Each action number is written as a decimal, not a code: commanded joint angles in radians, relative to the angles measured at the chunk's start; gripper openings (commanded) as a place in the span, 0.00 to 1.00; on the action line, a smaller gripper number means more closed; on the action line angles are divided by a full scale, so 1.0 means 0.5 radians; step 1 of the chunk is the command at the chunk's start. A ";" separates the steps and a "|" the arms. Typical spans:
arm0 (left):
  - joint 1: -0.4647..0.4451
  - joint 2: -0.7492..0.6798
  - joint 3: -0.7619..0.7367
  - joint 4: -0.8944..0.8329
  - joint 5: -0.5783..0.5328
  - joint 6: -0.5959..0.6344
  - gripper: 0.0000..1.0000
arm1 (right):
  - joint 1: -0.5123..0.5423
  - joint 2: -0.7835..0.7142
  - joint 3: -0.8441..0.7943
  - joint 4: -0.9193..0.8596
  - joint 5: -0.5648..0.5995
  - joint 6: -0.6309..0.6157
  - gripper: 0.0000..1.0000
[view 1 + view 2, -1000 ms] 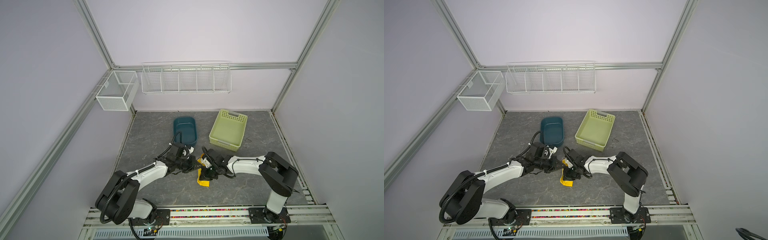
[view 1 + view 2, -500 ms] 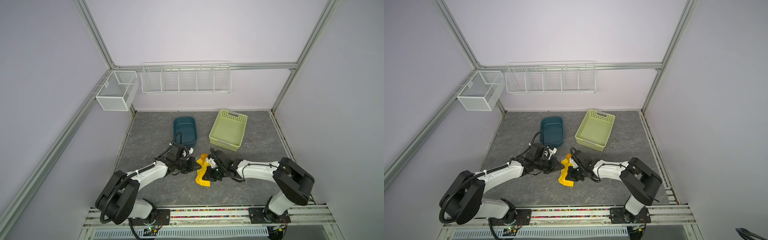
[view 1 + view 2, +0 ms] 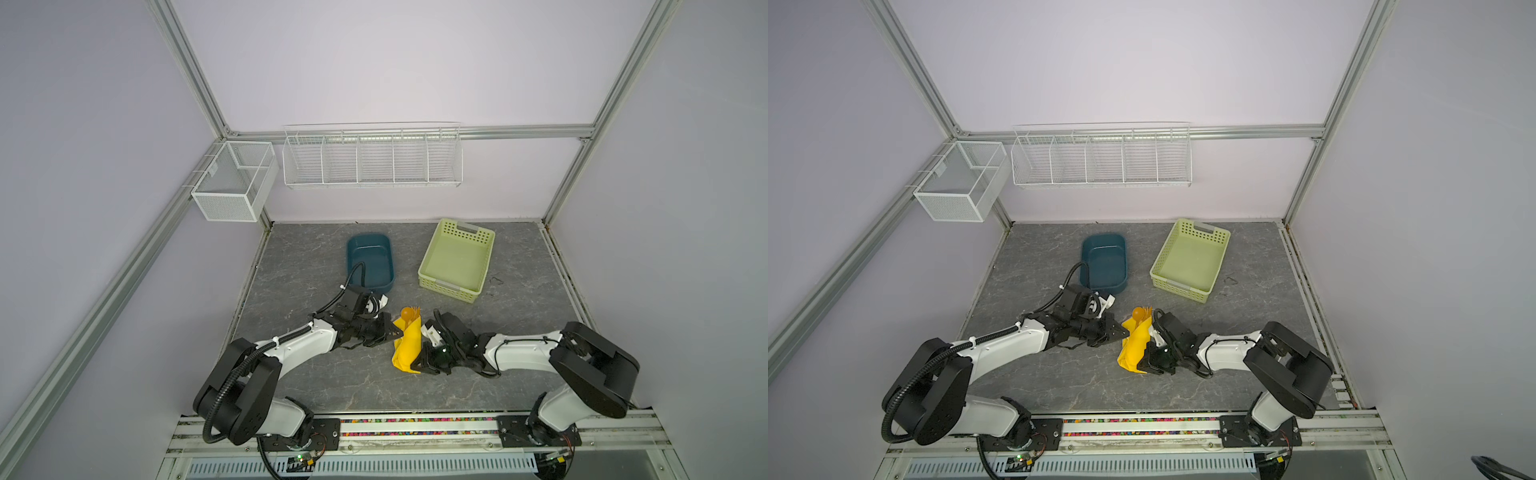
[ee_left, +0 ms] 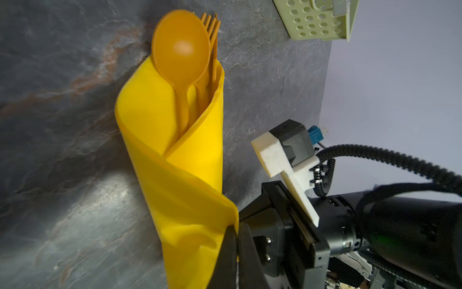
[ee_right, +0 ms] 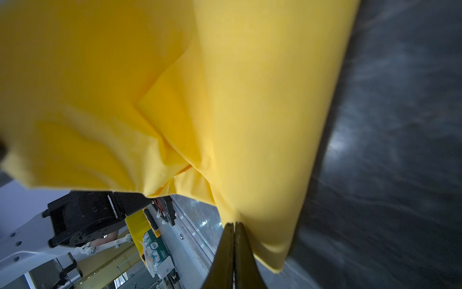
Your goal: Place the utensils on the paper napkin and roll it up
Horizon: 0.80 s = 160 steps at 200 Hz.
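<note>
The yellow paper napkin [image 3: 408, 349] [image 3: 1133, 345] lies on the dark table as a loose roll around the orange utensils. The spoon's bowl [image 3: 406, 312] [image 4: 181, 47] and the fork's tines [image 4: 212, 22] stick out of the far end. I cannot make out the knife for sure. My left gripper [image 3: 400, 333] [image 4: 236, 227] is shut on the napkin's [image 4: 180, 175] left edge. My right gripper [image 3: 414, 366] [image 5: 235, 224] is shut on the fold at the roll's near right end, and the napkin [image 5: 250, 100] fills most of the right wrist view.
A dark teal tub [image 3: 370, 266] and a pale green perforated basket [image 3: 455, 262] stand behind the roll. White wire baskets [image 3: 372, 160] [image 3: 232, 187] hang on the back and left walls. The right arm's wrist [image 4: 287, 155] sits close beside my left fingers.
The right arm has drawn back to the right from above the napkin, and more of the yellow roll now shows. The left arm has hardly moved.
</note>
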 commanded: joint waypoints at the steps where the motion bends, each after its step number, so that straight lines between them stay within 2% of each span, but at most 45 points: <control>1: -0.013 0.035 0.064 -0.034 0.013 0.033 0.00 | -0.007 -0.092 -0.067 0.024 0.012 0.070 0.07; 40: -0.019 0.041 0.089 -0.050 0.004 0.031 0.00 | -0.007 -0.150 -0.136 -0.076 0.062 0.056 0.07; 99: -0.072 0.082 0.135 -0.055 0.036 0.022 0.00 | -0.007 -0.076 -0.130 -0.143 0.108 0.003 0.07; 160: -0.176 0.195 0.239 0.046 0.084 -0.087 0.00 | -0.019 -0.083 -0.120 -0.195 0.121 -0.049 0.07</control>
